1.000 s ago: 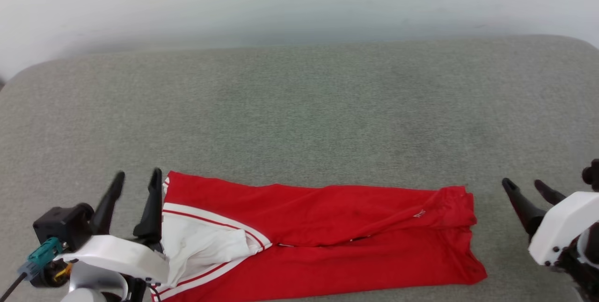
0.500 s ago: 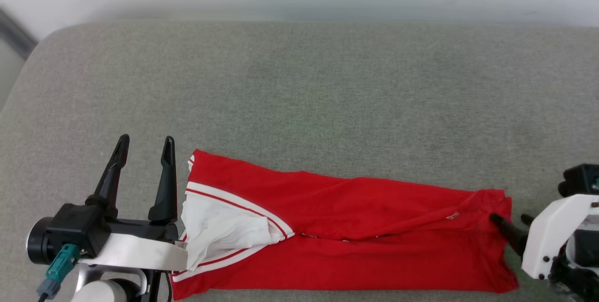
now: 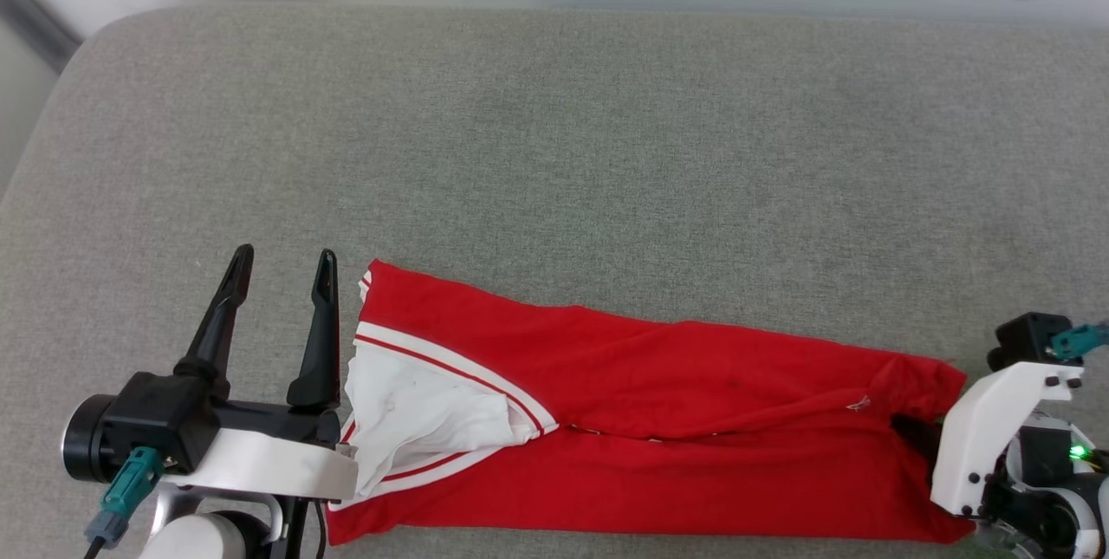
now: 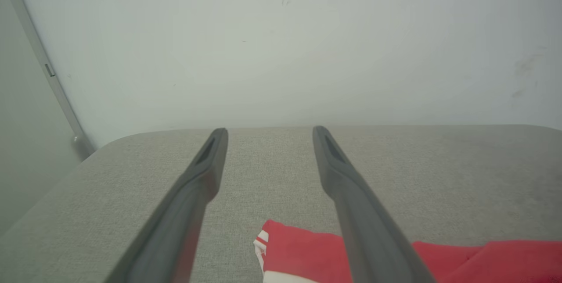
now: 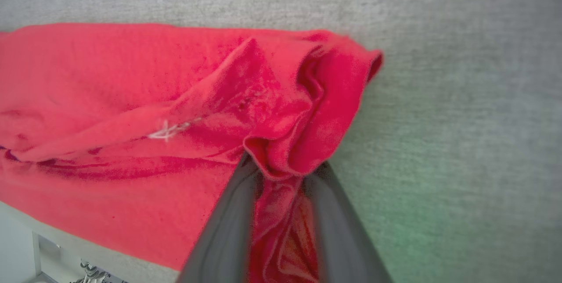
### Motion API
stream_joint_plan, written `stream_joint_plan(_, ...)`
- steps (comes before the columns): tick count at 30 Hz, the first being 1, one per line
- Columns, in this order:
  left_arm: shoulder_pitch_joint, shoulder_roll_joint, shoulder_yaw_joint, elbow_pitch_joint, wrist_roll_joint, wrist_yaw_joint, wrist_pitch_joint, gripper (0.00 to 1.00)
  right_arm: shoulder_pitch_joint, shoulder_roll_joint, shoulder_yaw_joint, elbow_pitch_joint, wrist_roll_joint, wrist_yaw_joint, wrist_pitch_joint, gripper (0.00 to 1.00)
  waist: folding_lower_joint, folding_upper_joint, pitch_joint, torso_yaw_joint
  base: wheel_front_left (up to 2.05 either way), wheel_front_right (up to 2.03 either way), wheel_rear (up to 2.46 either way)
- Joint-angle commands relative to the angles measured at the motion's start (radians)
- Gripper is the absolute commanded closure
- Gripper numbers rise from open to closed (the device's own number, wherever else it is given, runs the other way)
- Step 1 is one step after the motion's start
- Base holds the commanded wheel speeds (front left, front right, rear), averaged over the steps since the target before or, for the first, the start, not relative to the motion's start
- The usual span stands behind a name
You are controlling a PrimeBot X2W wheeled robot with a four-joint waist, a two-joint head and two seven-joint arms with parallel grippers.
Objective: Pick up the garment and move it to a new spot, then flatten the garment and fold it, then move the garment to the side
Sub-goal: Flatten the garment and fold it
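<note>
Bare indoor room: grey upholstered surface [image 3: 554,152] against plain white wall [image 4: 281,33].

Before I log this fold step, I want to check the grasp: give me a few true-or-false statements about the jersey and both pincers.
1. The right pincer has red cloth of the garment between its fingers. True.
2. The left pincer grips the white sleeve. False: it is open beside the garment's left end and holds nothing.
3. The garment lies bunched in a ball. False: it lies as a long folded strip across the grey cushion.
4. The white sleeve is at the end nearest the left pincer. True.
</note>
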Motion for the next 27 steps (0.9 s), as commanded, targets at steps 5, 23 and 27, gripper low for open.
stream_joint_plan(5,-0.004,0.015,-0.004,0.018,0.014,-0.002,0.005,0.0,-0.032,-0.008,0.025,0.011,-0.005,0.001,-0.007,1.0,0.0,0.0,-0.028,-0.017,0.0,0.0,0.0)
stream_joint_plan(23,0.033,0.04,-0.007,-0.011,0.027,0.028,0.024,0.0,-0.063,-0.074,-0.31,-0.089,-0.087,0.001,0.117,1.0,0.0,0.0,-0.083,-0.096,0.0,0.0,0.0)
stream_joint_plan(27,0.039,0.041,-0.01,-0.013,0.026,0.032,0.027,0.0,-0.087,0.008,-0.345,-0.106,-0.006,0.002,0.204,1.0,0.0,0.0,-0.091,-0.108,0.0,0.0,0.0)
